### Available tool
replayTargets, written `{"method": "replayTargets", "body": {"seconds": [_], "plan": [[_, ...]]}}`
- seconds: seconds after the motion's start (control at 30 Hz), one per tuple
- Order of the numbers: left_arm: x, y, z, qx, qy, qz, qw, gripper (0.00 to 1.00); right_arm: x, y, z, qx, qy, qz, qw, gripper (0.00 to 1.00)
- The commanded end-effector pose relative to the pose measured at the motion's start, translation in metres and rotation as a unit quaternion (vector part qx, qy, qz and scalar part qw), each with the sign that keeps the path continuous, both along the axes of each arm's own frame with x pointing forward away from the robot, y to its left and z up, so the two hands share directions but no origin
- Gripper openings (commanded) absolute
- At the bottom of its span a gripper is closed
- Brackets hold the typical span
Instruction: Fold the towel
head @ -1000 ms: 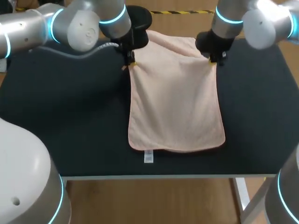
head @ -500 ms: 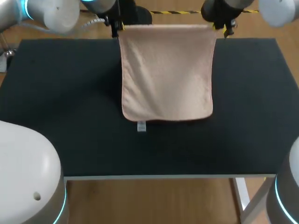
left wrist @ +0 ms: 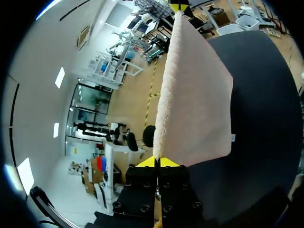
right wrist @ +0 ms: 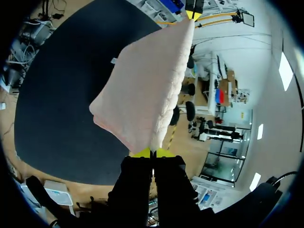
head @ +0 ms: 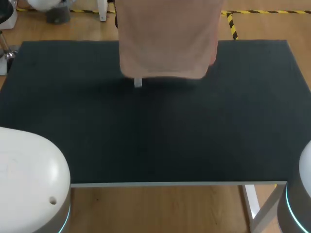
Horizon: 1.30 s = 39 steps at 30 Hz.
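Right now your left gripper (left wrist: 157,161) has its yellow tips pinched on one top corner of the towel (head: 167,43). The pink sheet hangs from there over the middle of the table's (head: 155,145) far edge. Its bottom hem and small white label (head: 138,83) sit low over the black top, touching or not you cannot tell. Your right gripper (right wrist: 153,153) clamps the other top corner. The held edge runs from gripper to gripper along that far edge with the free hem below both, so neither arm looks nearer and the fold likely needs them moving together.

White arm shells (head: 29,165), cyan light rings (head: 65,211), black yellow-tipped jaws.
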<state>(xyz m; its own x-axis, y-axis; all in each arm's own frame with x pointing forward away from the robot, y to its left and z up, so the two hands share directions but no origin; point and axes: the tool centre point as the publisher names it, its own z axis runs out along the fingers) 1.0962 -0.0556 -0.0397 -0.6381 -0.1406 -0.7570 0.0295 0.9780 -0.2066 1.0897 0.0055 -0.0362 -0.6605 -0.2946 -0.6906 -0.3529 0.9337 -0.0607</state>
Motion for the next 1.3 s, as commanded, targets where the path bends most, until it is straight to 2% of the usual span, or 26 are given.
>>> {"method": "replayTargets", "body": {"seconds": [0.03, 0.23, 0.3, 0.43, 0.6, 0.67, 0.77, 1.0, 1.17, 1.3], "plan": [[-0.013, 0.006, 0.029, 0.004, -0.019, 0.014, 1.0, 0.0, -0.013, -0.008, 0.036, 0.006, -0.018, 0.003, 1.0, 0.0], [-0.001, 0.007, 0.046, -0.003, -0.048, 0.025, 0.999, 0.0, 0.006, 0.003, 0.045, 0.0, -0.049, 0.018, 0.999, 0.0], [-0.001, 0.004, 0.043, -0.004, -0.047, 0.024, 0.999, 0.0, 0.009, 0.009, 0.036, -0.007, -0.049, 0.036, 0.998, 0.0], [-0.014, -0.001, 0.022, 0.007, -0.019, 0.01, 1.0, 0.0, 0.002, 0.015, 0.004, -0.027, -0.01, 0.064, 0.998, 0.0], [-0.046, -0.002, -0.018, 0.019, 0.034, 0.001, 0.999, 0.0, -0.027, 0.013, -0.033, -0.038, 0.05, 0.072, 0.995, 0.0], [-0.063, 0.0, -0.036, 0.018, 0.064, 0.0, 0.998, 0.0, -0.044, 0.01, -0.044, -0.035, 0.075, 0.072, 0.994, 0.0], [-0.083, 0.006, -0.049, 0.009, 0.092, 0.005, 0.996, 0.0, -0.064, 0.007, -0.052, -0.036, 0.096, 0.074, 0.992, 0.0], [-0.129, 0.012, -0.058, 0.006, 0.137, 0.015, 0.99, 0.0, -0.109, 0.014, -0.059, -0.036, 0.126, 0.097, 0.987, 0.0], [-0.161, 0.008, -0.075, 0.014, 0.18, 0.005, 0.984, 0.0, -0.144, 0.025, -0.078, -0.037, 0.166, 0.131, 0.977, 0.0], [-0.179, 0.007, -0.087, 0.015, 0.208, 0.004, 0.978, 0.0, -0.166, 0.029, -0.095, -0.041, 0.2, 0.141, 0.969, 0.0]]}}
